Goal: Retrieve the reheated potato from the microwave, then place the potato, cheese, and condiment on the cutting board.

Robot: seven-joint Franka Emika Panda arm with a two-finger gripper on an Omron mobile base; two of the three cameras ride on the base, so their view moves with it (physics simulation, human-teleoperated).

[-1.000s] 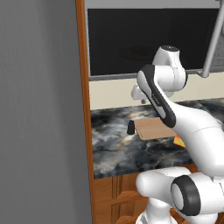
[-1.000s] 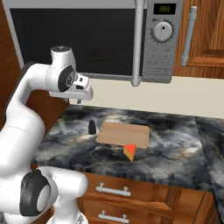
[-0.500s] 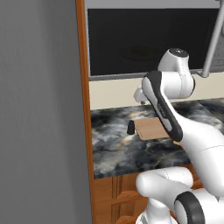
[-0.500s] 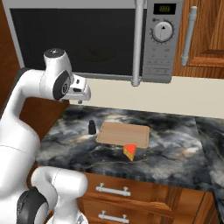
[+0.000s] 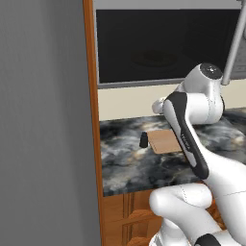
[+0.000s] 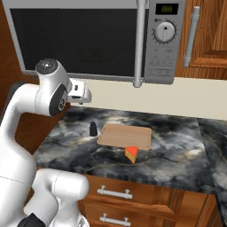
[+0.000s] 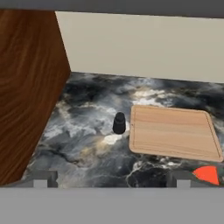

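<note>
Dark marble counter (image 6: 168, 146), wooden cabinets (image 6: 208, 31), cream backsplash (image 7: 144, 48)
</note>
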